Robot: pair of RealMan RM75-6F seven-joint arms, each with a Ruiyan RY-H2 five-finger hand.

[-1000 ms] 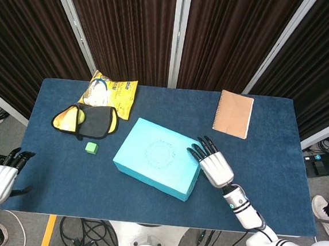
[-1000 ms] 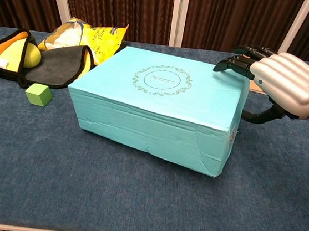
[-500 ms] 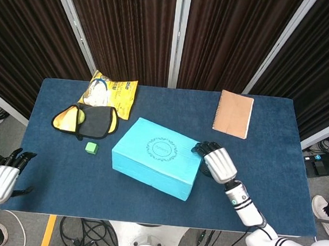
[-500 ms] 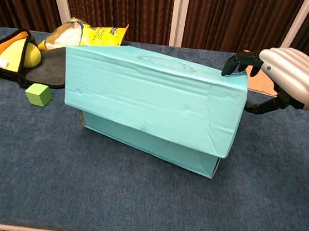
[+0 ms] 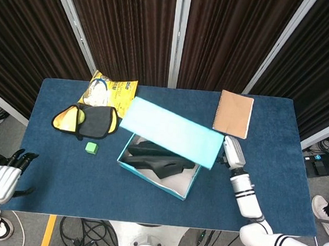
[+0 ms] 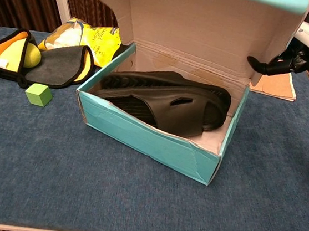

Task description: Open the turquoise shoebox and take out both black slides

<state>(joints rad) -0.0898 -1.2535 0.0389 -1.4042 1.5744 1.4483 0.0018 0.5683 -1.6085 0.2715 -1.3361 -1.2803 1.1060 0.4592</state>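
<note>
Swinging up and back, the lid (image 5: pixel 172 132) now stands raised over the shoebox (image 6: pixel 157 143), where a second ago it lay flat and closed; half a second ago it was only part way up. The right hand (image 5: pixel 231 152) is at the lid's right end, holding it up, with dark fingers (image 6: pixel 269 63) showing just beside the lid's edge in the chest view; whether they pinch the cardboard or merely prop it I cannot tell. The box sits mid-bench, and inside it the black slides (image 6: pixel 164 101) lie exposed, one plainly seen on top, the second apparently nested under or behind it. So the opening step looks nearly done, and the taking out is not yet begun. The left hand (image 5: pixel 2 181) hangs off the near-left corner of the bench (image 5: pixel 274 190), fingers loosely apart and holding nothing. Since the right hand is busy with the lid, the left seems the likelier one to reach in, unless the lid can rest open by itself.
</note>
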